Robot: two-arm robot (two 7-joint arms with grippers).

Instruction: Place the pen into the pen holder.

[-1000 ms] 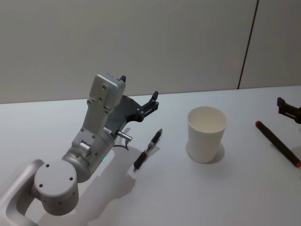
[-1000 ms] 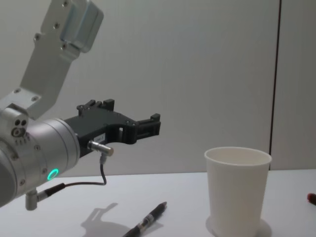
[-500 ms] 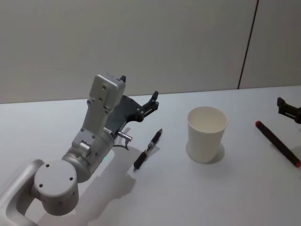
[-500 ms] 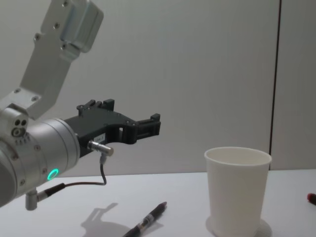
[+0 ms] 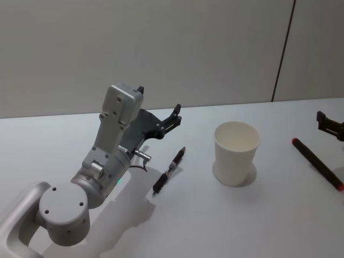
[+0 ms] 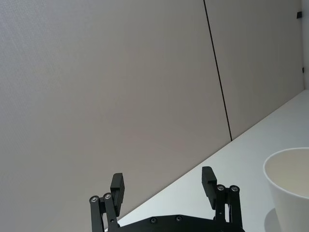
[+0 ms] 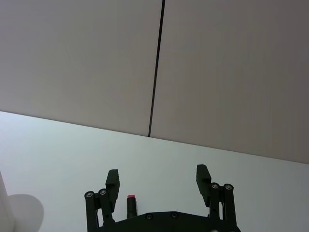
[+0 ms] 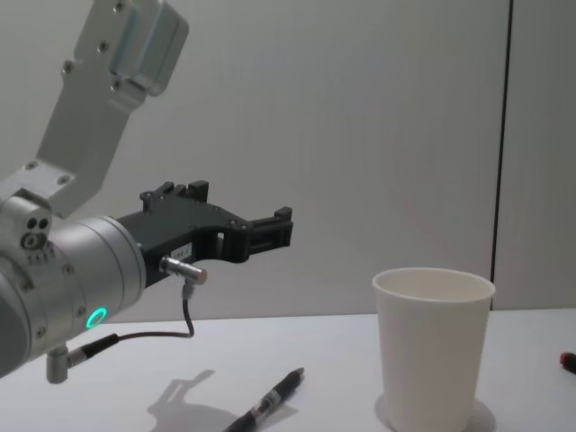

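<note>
1. Your left gripper (image 5: 159, 100) hangs above the table (image 5: 215, 226) with its fingers spread wide apart and nothing between them. A green ring (image 8: 94, 317) glows on that arm.
2. The pen (image 5: 169, 172) is black with a clear middle. It lies flat on the table between that gripper and the cup (image 5: 236, 153), touching neither.
3. The cup stands upright and is plain white.
4. Your right gripper (image 7: 157, 173) sits near the table's right edge with its fingers apart. A red marker (image 5: 317, 164) lies just beside it.
</note>
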